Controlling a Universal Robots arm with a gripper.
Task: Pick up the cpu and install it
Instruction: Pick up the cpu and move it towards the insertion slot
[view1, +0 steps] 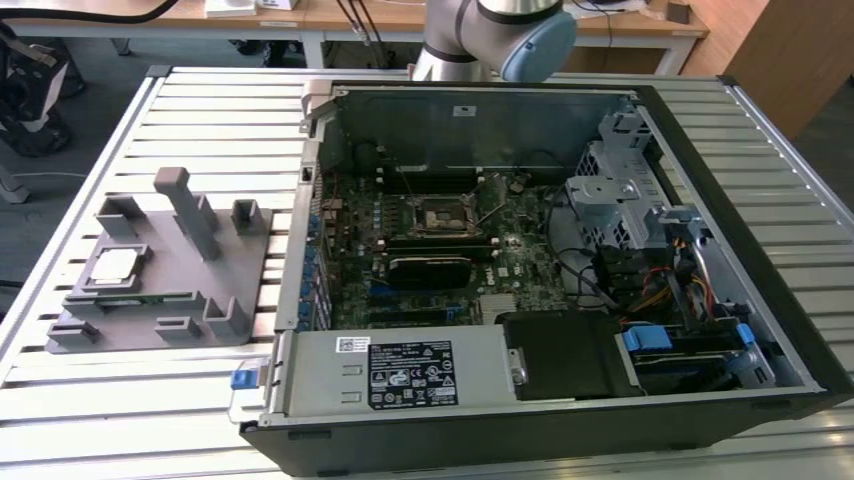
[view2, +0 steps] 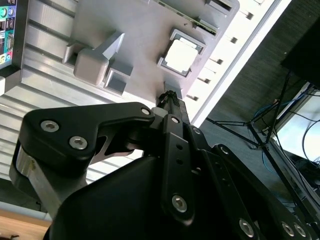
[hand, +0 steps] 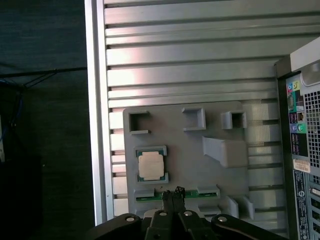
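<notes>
Exterior view: cpu (view1: 118, 264) lies flat, silver top up, in its square pocket on the grey plastic fixture (view1: 247, 265). The fixture sits on the slatted counter (view1: 134, 400), on the exterior view's left of the open PC case (view1: 561, 425). The CPU socket (view1: 441, 213) on the motherboard (view1: 521, 265) is well apart from the cpu. The robot arm (view1: 487, 30) is behind the case.

Second wrist view: cpu (view2: 181, 55) seated in its pocket on the fixture (view2: 135, 45), not yet picked. Jaws closed down narrow, fingertips (view2: 169, 96) together with nothing between them — pointing at the fixture near the cpu pocket.

First wrist view: cpu (hand: 150, 165) in its pocket, green memory stick (hand: 150, 196) in the slot just beside it. The jaw tips overlap the stick in the picture — they are well above it, not touching it. PC case (hand: 305, 150) stands beside the fixture (hand: 200, 175).
</notes>
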